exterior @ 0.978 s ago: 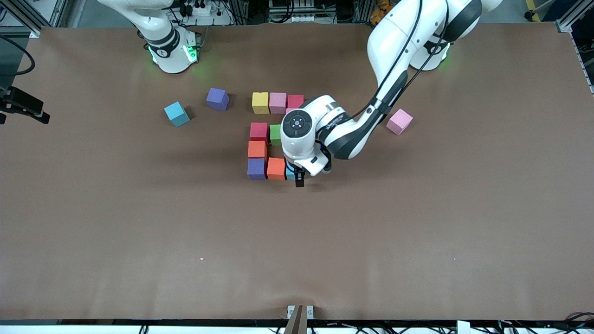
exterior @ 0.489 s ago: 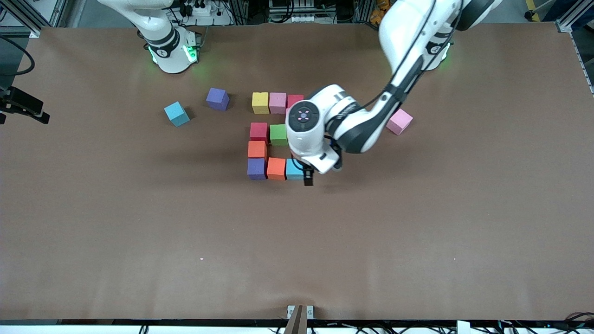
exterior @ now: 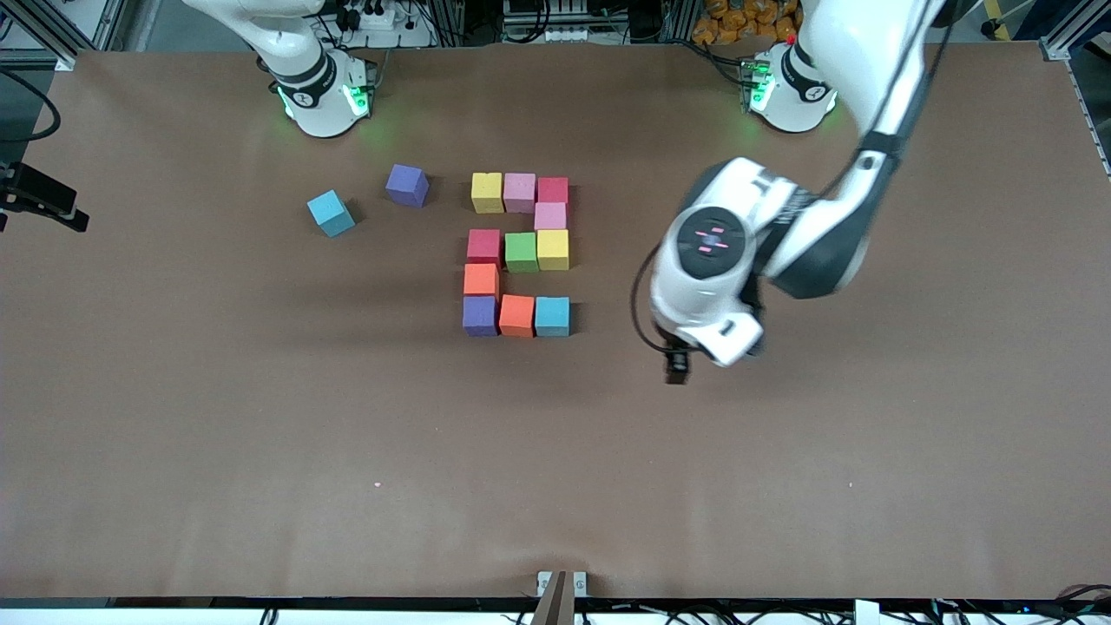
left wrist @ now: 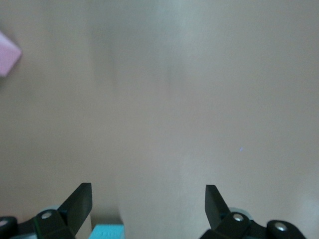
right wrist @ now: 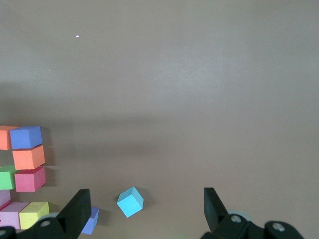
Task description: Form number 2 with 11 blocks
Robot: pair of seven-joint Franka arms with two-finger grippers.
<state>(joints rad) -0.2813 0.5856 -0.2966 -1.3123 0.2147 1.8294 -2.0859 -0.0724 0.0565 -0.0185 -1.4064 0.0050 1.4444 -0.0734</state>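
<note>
Eleven blocks lie as the number 2 (exterior: 519, 252) in the middle of the table, three wide and five tall. Its nearest row ends in a cyan block (exterior: 552, 316), which also shows in the left wrist view (left wrist: 107, 231). My left gripper (exterior: 675, 371) hangs open and empty over bare table beside the digit, toward the left arm's end; its fingers (left wrist: 79, 204) stand wide apart. My right gripper (right wrist: 144, 206) is open and empty, at the left edge of the front view, with the right arm waiting by its base (exterior: 321, 87).
A loose cyan block (exterior: 331, 213) and a loose purple block (exterior: 407, 185) lie toward the right arm's end of the digit; both show in the right wrist view (right wrist: 130, 201) (right wrist: 89, 220). A pink block's corner (left wrist: 7, 59) shows in the left wrist view.
My left gripper has drawn away from the digit's cyan block toward the left arm's end, uncovering a pink and a yellow block of the digit. Its arm now covers a loose pink block.
</note>
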